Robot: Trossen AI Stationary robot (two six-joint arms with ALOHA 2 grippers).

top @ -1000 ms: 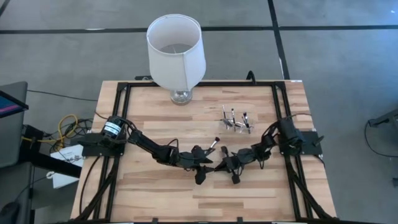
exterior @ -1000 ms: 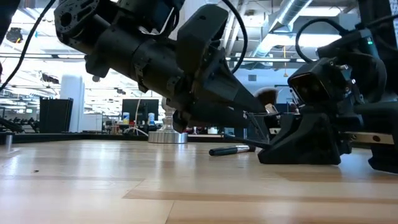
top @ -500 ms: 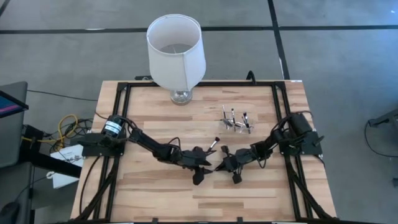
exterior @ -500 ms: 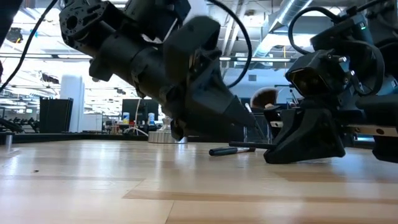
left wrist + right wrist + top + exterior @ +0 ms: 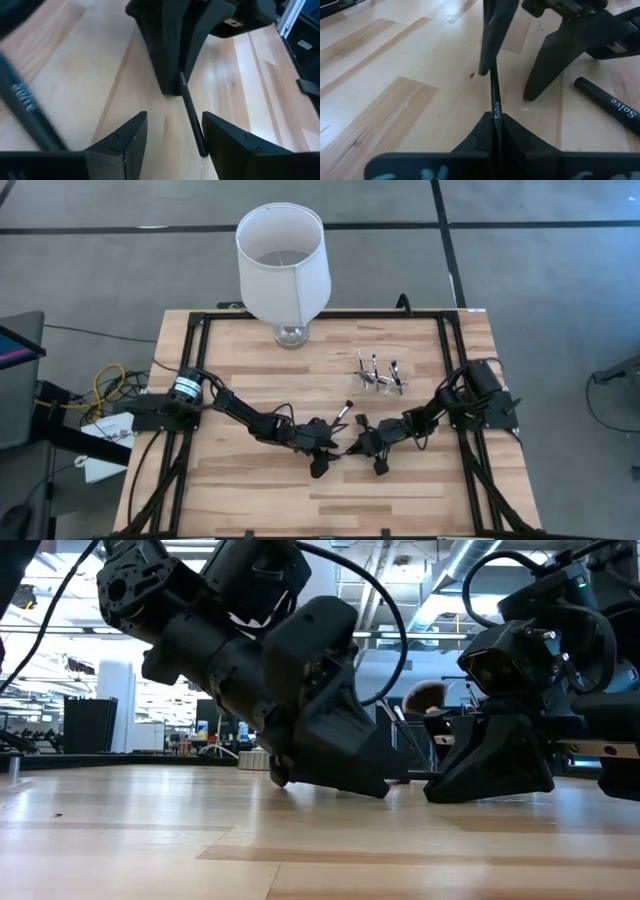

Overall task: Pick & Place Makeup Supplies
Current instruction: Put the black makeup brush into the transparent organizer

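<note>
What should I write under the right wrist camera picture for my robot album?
The right gripper pinches a thin black makeup brush whose far end sits between the left gripper's open fingers.

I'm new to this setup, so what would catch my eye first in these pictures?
The big white lampshade towers at the table's far edge. At mid-table the left pincer and right pincer meet tip to tip over one thin dark brush; the right is shut on it, the left open around it.
</note>
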